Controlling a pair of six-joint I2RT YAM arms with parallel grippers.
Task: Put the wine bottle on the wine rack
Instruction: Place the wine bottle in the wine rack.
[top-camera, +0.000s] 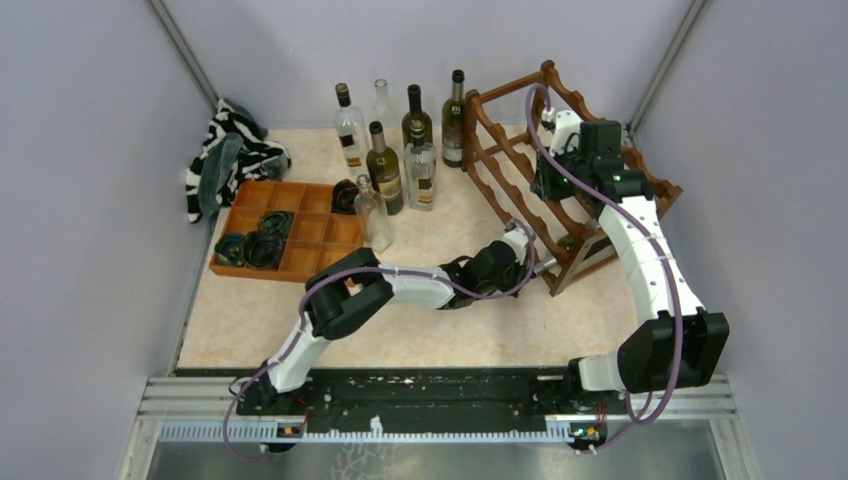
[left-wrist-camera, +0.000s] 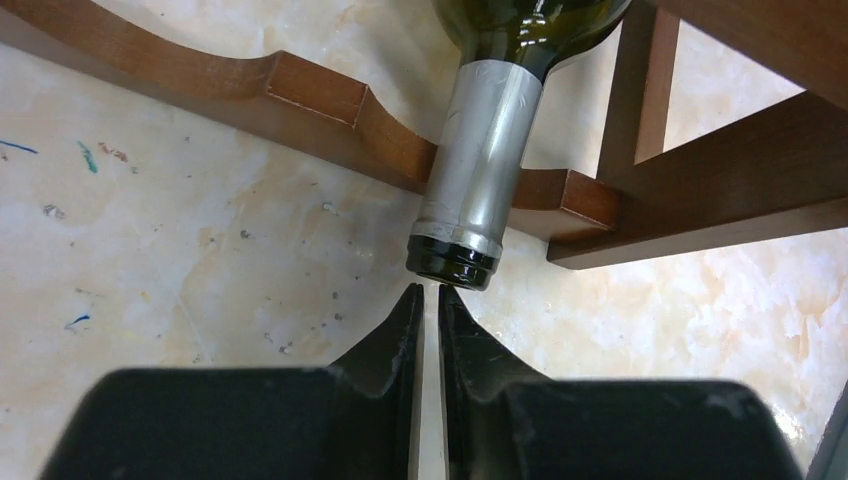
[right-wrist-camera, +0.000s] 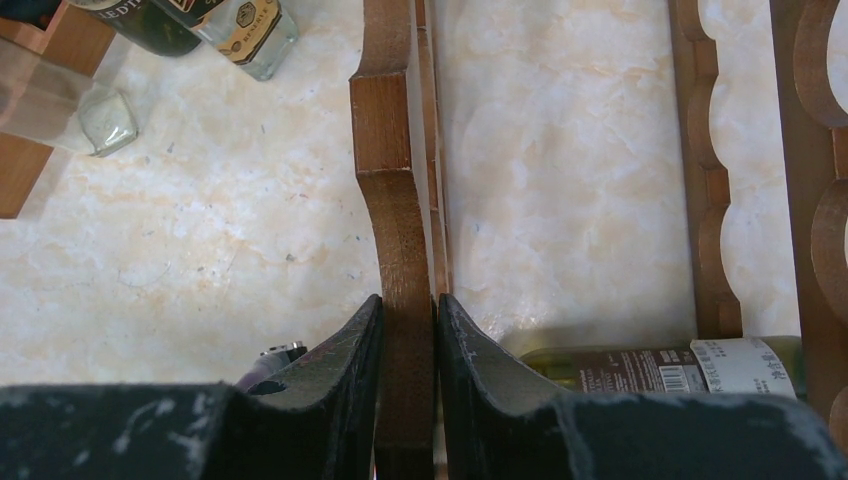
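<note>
The wine rack (top-camera: 520, 150) is a dark reddish-brown open frame with wavy rails at the back right. A dark green wine bottle (top-camera: 568, 244) lies on its side in the lowest tier, its silver-foiled neck (left-wrist-camera: 485, 160) poking out over the front rail. My left gripper (left-wrist-camera: 428, 292) is shut and empty, its tips right at the bottle's mouth; in the top view it (top-camera: 522, 242) sits at the rack's front foot. My right gripper (right-wrist-camera: 408, 305) is part open around a wavy rail of the rack (right-wrist-camera: 385, 130), high on the frame (top-camera: 550, 180). The bottle's label (right-wrist-camera: 680, 365) shows below.
Several bottles (top-camera: 400, 140) stand at the back centre, left of the rack, with a clear one (top-camera: 372, 212) nearer. A flat orange-brown compartment tray (top-camera: 300, 232) holding dark round items lies at the left. A striped cloth (top-camera: 225, 160) is in the back left corner.
</note>
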